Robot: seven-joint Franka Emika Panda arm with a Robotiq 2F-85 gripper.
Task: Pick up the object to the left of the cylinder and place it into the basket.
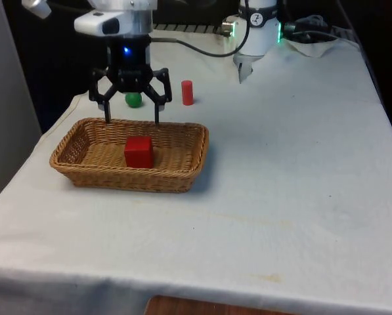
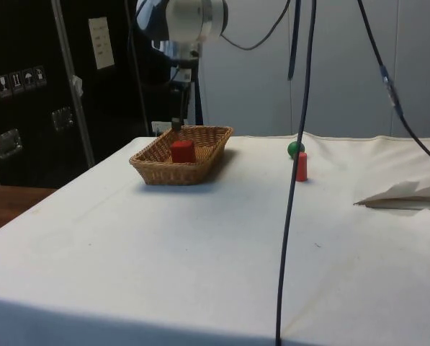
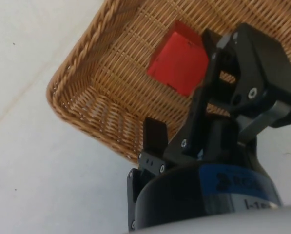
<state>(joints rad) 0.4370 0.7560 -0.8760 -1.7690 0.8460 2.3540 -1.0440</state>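
A wicker basket (image 1: 186, 172) (image 2: 159, 167) (image 3: 82, 92) stands on the white cloth with a red cube (image 1: 138, 151) (image 2: 183, 151) (image 3: 177, 63) lying inside it. My gripper (image 1: 132, 121) (image 3: 182, 85) hangs open and empty just above the basket's far rim, over the cube. Behind the basket, a green ball (image 1: 133, 100) (image 2: 295, 149) rests on the cloth. A red cylinder (image 1: 187, 92) (image 2: 301, 166) stands upright beside the ball, towards the front view's right.
In the side view a dark cable (image 2: 292, 187) hangs down in front of the ball and cylinder. Crumpled white material (image 2: 409, 194) lies at that view's right edge. The cloth to the front view's right of the basket is bare.
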